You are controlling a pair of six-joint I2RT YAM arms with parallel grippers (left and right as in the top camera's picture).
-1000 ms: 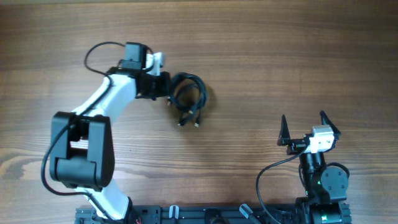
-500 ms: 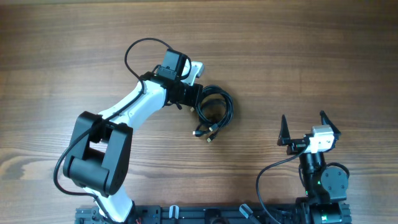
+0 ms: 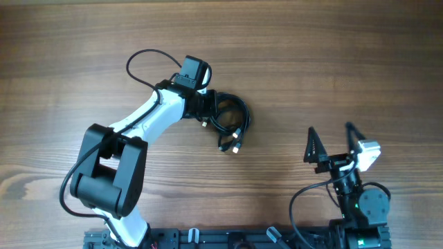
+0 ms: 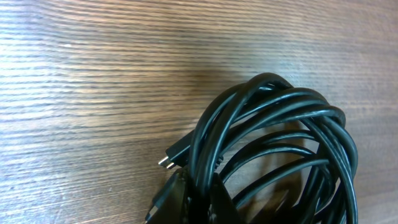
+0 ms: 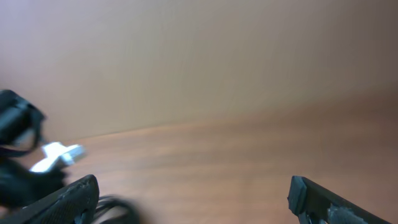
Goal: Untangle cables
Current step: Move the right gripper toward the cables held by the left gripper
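Pinching the coil's left edge, the left gripper (image 3: pixel 210 105) is closed tight on strands of the cables (image 3: pixel 232 119), a looped bundle lying midway across the table (image 3: pixel 346 55). Bundle runs rightward from the grip; plug tips (image 3: pixel 234 148) trail toward the robot's base. The right gripper (image 3: pixel 331 144) is spread wide, holding nothing, well apart to the right. Left arm nearer; right would need to reach leftward for the free loops.

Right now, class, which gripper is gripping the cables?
The left gripper, shut on the coiled cables; the right gripper stands wide open, well away from them.
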